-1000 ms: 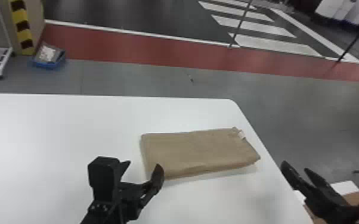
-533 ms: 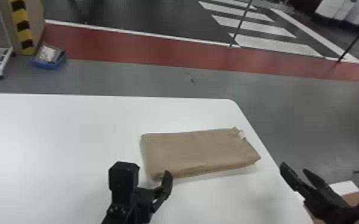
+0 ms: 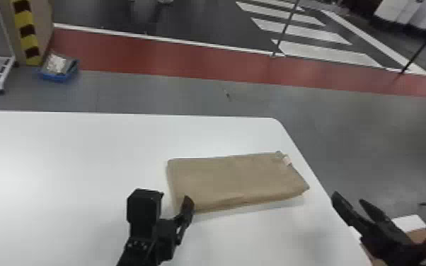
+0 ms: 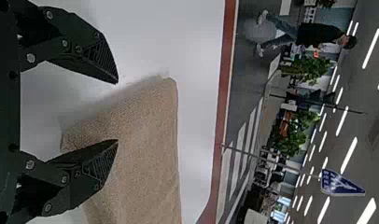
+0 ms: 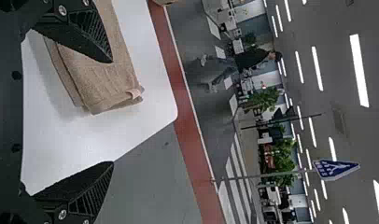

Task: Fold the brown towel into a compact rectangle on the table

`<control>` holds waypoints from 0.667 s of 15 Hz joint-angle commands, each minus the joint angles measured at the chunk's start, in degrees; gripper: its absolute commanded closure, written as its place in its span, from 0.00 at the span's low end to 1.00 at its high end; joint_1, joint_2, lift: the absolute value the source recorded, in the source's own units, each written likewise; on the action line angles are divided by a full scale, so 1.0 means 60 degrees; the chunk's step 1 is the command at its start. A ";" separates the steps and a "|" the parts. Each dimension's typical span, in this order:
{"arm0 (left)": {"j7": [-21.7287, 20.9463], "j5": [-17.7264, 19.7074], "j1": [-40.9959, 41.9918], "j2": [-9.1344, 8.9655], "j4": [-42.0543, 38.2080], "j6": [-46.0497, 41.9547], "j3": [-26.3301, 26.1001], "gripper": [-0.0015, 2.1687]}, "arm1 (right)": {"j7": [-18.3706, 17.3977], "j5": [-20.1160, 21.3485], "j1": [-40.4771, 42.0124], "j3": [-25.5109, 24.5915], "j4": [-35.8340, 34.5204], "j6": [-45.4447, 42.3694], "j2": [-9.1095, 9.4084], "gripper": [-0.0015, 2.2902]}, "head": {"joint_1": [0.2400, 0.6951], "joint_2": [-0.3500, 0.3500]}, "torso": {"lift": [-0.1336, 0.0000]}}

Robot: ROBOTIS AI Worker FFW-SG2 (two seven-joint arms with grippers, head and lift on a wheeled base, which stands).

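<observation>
The left gripper [image 3: 168,196] had shifted right, jaws half open, beside the crosswise brown towel [image 3: 237,180] at its left end; the wide-jawed right gripper [image 3: 349,198] sat farther off

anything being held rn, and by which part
Nothing is held. The brown towel lies on the table; the left gripper, jaws open, is near the towel's left end, the right gripper, also open, by the table's right edge.
</observation>
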 commanded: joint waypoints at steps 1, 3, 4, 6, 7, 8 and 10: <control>-0.0028 0.0114 0.0051 0.0023 -0.0104 0.0040 -0.0040 0.24 | -0.0011 0.0051 -0.0046 0.0045 0.0049 0.0001 -0.0025 0.05 | 1.00 0.00 | 0.07; -0.0160 0.0407 0.0051 0.0023 -0.0177 0.0186 -0.0070 0.24 | 0.0004 0.0095 -0.0075 0.0103 0.0181 0.0001 -0.0025 0.05 | 1.00 0.00 | 0.07; -0.0204 0.0510 0.0051 0.0009 -0.0177 0.0216 -0.0084 0.24 | 0.0004 0.0110 -0.0089 0.0118 0.0269 0.0001 -0.0040 0.05 | 1.00 0.00 | 0.07; -0.0263 0.0524 0.0022 -0.0064 -0.0133 0.0216 -0.0158 0.24 | 0.0004 0.0110 -0.0104 0.0118 0.0371 -0.0028 -0.0084 0.05 | 1.00 0.00 | 0.07; -0.0321 0.0524 -0.0007 -0.0079 -0.0089 0.0216 -0.0187 0.24 | 0.0019 0.0110 -0.0133 0.0132 0.0444 -0.0028 -0.0099 0.05 | 1.00 0.00 | 0.07; -0.0351 0.0524 -0.0037 -0.0108 -0.0031 0.0216 -0.0187 0.24 | 0.0019 0.0110 -0.0163 0.0132 0.0488 -0.0028 -0.0113 0.05 | 1.00 0.00 | 0.07; -0.0351 0.0510 -0.0139 -0.0123 0.0086 0.0333 -0.0202 0.24 | 0.0019 0.0110 -0.0177 0.0132 0.0518 -0.0086 -0.0113 0.05 | 1.00 0.00 | 0.07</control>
